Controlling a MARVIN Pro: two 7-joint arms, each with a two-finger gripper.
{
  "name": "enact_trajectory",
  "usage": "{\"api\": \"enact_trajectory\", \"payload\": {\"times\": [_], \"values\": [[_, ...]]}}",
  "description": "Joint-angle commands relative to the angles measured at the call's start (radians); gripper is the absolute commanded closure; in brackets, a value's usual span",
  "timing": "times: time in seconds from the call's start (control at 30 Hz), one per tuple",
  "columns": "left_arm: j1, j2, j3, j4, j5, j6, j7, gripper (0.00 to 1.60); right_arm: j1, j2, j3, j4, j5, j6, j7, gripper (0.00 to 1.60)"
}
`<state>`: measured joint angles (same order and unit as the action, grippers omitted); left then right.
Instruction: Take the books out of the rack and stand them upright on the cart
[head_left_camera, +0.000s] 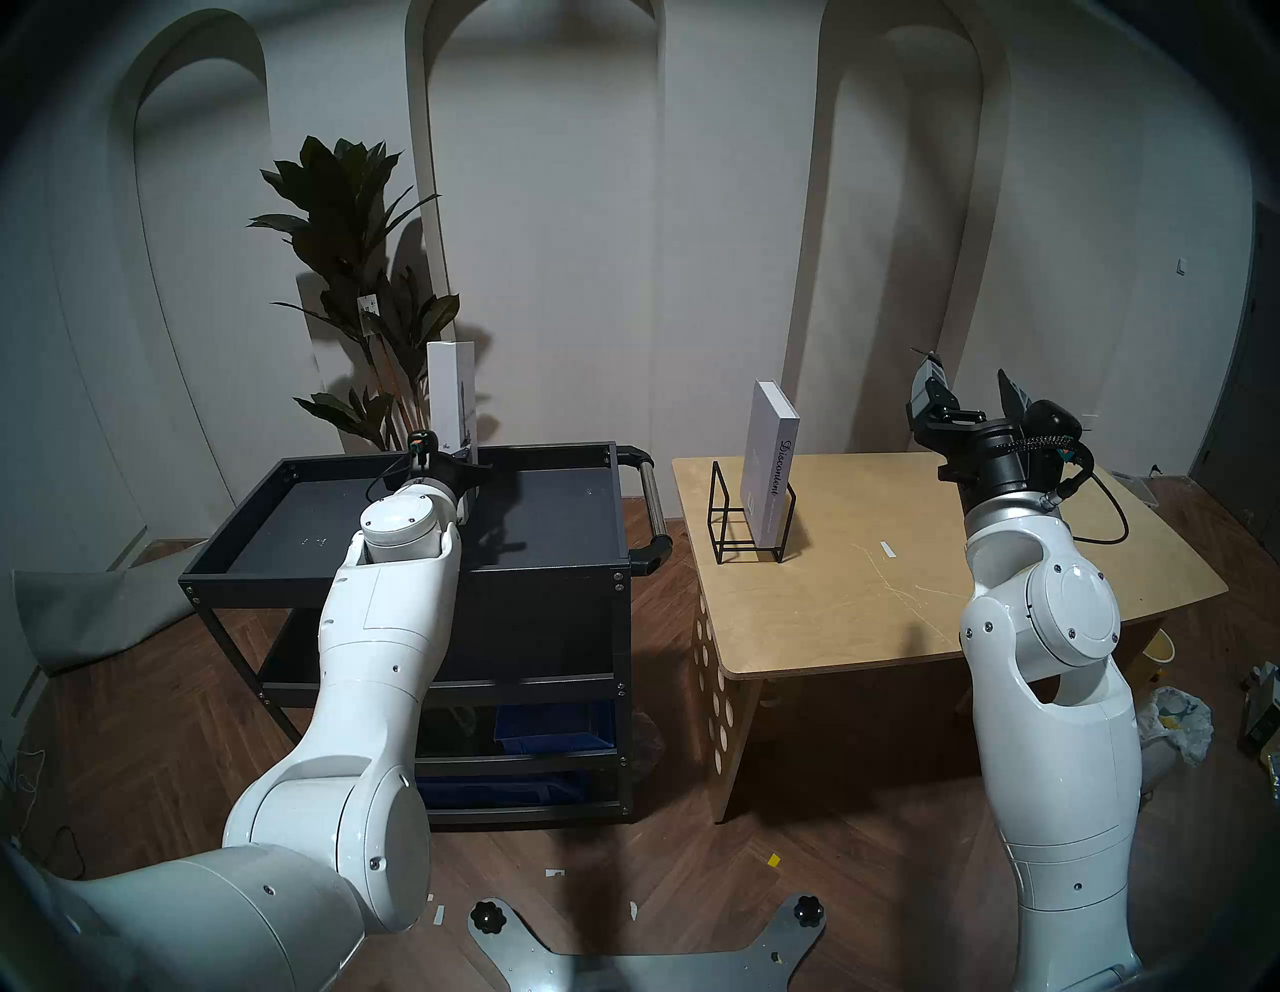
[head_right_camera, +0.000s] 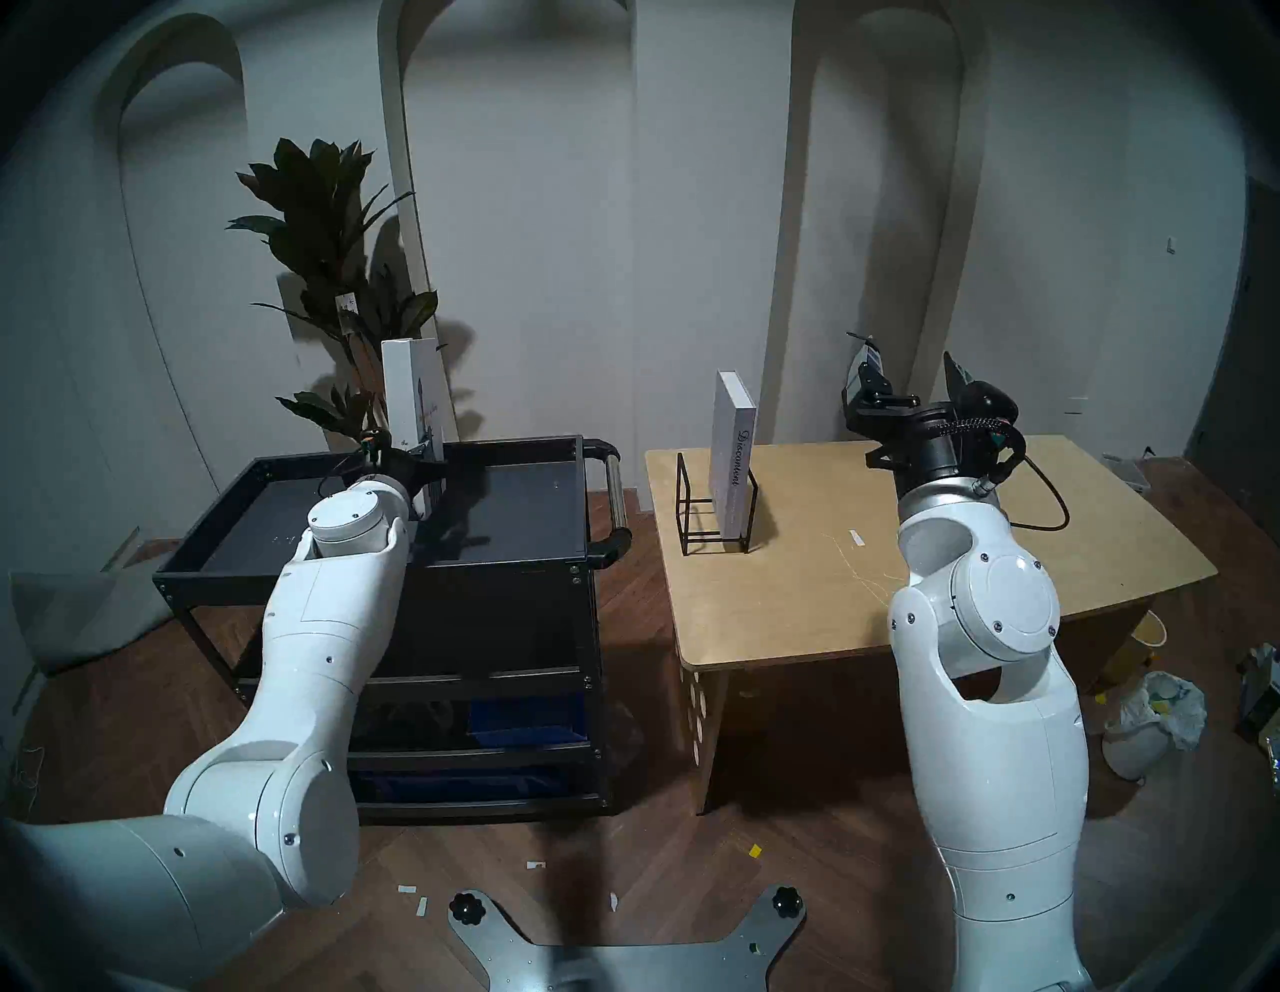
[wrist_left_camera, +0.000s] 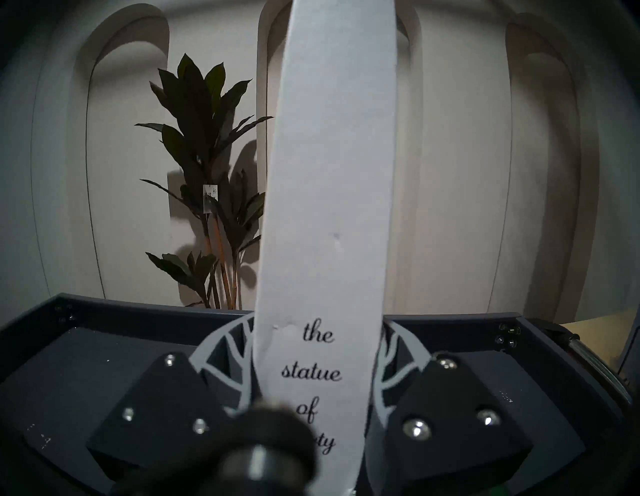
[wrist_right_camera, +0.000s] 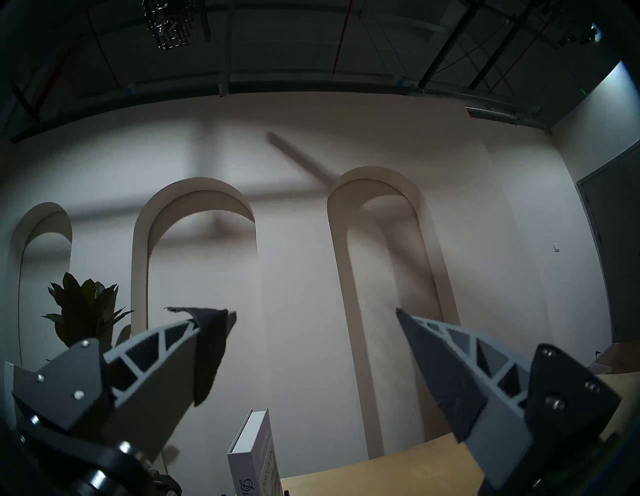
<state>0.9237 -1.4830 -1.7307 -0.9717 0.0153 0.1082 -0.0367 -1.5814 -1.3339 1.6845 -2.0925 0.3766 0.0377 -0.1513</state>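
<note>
- Left claw (wrist_left_camera: 317, 363) is gripping the white book (head_left_camera: 450, 395) low on its spine, fingers (wrist_left_camera: 221, 356) pinching both covers; claw is pointing level over the cart (head_left_camera: 609, 547).
- White book is standing upright above the cart's top tray, near the far rim; whether its foot is touching the tray cannot be told.
- Right claw (head_left_camera: 970, 395) is sitting raised over the worktop (head_left_camera: 900, 596), jaws spread wide, holding nothing.
- White "Discontent" book (head_left_camera: 769, 471) is standing upright in the rack (head_left_camera: 727, 512) on the worktop, at the rack's right end.
- Plant (head_left_camera: 346, 228) is standing behind the cart.
</note>
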Motion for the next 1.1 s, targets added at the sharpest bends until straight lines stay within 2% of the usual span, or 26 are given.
{"api": "enact_trajectory", "payload": {"times": [0.0,0.13,0.17,0.43,0.5,0.63,0.77,0.83,0.93,1.07], "values": [[-0.074,0.010,0.006,0.012,0.004,0.017,0.000,1.60,0.003,-0.006,0.010,-0.014,0.007,-0.019,0.000,0.00],[-0.043,0.014,0.000,-0.030,-0.005,0.064,-0.001,1.60,0.004,-0.007,0.016,-0.005,0.013,-0.028,0.006,0.00],[-0.030,0.014,-0.002,-0.052,-0.005,0.096,0.004,1.60,0.004,-0.007,0.017,-0.002,0.015,-0.031,0.008,0.00],[0.079,0.023,0.006,-0.183,0.004,0.183,-0.002,1.60,0.012,-0.004,0.026,0.028,0.040,-0.050,0.038,0.00],[0.083,0.023,0.007,-0.183,0.006,0.182,0.000,1.60,0.012,-0.004,0.026,0.030,0.040,-0.051,0.039,0.00],[0.121,0.024,0.013,-0.213,0.017,0.225,0.003,1.60,0.020,-0.003,0.027,0.049,0.051,-0.062,0.055,0.00],[0.124,0.027,0.018,-0.208,0.021,0.241,0.001,1.60,0.023,-0.002,0.027,0.057,0.055,-0.066,0.062,0.00],[0.121,0.029,0.017,-0.216,0.015,0.289,-0.010,1.60,0.026,-0.002,0.027,0.063,0.058,-0.068,0.066,0.00],[0.114,0.030,0.016,-0.222,0.013,0.323,-0.014,1.60,0.028,-0.002,0.025,0.066,0.059,-0.071,0.068,0.00],[0.109,0.036,0.022,-0.225,0.020,0.342,-0.018,1.60,0.028,-0.003,0.025,0.068,0.060,-0.073,0.070,0.00]]}}
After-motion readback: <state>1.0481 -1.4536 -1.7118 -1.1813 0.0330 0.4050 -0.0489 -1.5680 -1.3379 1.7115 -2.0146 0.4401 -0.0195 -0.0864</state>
